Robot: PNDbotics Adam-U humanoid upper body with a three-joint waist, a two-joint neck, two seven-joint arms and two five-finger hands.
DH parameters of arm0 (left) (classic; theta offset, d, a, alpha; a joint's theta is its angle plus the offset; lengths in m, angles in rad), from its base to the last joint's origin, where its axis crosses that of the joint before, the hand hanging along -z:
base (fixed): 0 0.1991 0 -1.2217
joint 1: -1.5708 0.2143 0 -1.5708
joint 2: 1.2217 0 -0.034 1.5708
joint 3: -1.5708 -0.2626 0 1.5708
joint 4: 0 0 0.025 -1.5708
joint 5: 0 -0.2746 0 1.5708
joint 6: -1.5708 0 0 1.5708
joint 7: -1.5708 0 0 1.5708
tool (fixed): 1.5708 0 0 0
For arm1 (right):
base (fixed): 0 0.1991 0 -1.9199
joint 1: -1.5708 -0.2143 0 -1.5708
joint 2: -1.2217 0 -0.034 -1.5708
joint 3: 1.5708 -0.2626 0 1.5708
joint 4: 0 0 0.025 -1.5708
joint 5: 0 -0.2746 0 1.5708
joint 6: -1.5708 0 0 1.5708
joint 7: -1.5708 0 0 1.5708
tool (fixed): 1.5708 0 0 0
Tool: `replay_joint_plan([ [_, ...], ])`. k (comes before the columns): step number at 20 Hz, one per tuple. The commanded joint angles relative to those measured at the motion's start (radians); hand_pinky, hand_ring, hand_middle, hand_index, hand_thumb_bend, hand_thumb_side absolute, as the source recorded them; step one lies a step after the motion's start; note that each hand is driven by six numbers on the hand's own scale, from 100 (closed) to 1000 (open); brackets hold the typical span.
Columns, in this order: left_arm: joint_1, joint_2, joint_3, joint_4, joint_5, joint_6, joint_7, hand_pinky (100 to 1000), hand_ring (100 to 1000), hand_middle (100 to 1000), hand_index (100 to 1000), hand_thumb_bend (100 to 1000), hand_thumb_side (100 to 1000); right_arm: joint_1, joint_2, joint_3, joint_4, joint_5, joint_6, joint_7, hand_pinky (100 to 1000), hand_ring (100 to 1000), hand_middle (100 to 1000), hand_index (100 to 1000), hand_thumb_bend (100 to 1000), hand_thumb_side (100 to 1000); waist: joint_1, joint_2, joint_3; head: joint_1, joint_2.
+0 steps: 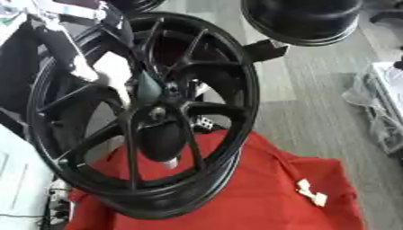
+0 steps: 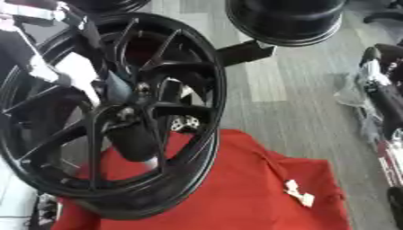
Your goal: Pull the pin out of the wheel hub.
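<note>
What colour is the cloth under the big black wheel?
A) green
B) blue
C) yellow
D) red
D: the cloth spread out beneath the lower rim of the black wheel is plainly red in both eye views.

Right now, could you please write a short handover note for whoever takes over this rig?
Left hand: at the hub of the black spoked metal wheel, reaching between the spokes; its grasp is unclear.
Right hand: probably the black-and-silver shape at the right edge; state unclear.
The wheel stands tilted on the red cloth.
Done: hub reached.
Left: the pin itself is not discernible, so confirm the hold, then pull it out.
</note>
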Motion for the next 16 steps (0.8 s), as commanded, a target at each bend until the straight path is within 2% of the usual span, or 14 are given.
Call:
replay_joint_plan([
  [1, -0.018, 0.011, 0.000, -0.007, 0.015, -0.025, -0.035, 849, 857, 766, 748, 356, 220, -0.008, -0.013, -0.007, -0.009, 0.004, -0.002, -0.001, 826, 638, 572, 701, 225, 376, 0.000, -0.013, -0.003, 0.000, -0.002],
  [9, -0.012, 0.015, -0.015, -0.017, 0.024, 0.003, -0.035, 769, 737, 608, 424, 121, 184, -0.008, -0.013, -0.009, -0.007, 0.005, -0.003, -0.003, 827, 639, 572, 701, 224, 376, 0.001, -0.012, -0.004, 0.002, -0.002],
  [16, -0.017, 0.036, 0.015, -0.049, 0.004, 0.014, -0.035, 740, 693, 537, 267, 100, 100, -0.006, -0.015, -0.010, -0.007, 0.003, -0.004, -0.003, 827, 639, 573, 702, 227, 374, 0.002, -0.015, 0.001, 0.000, -0.002],
])
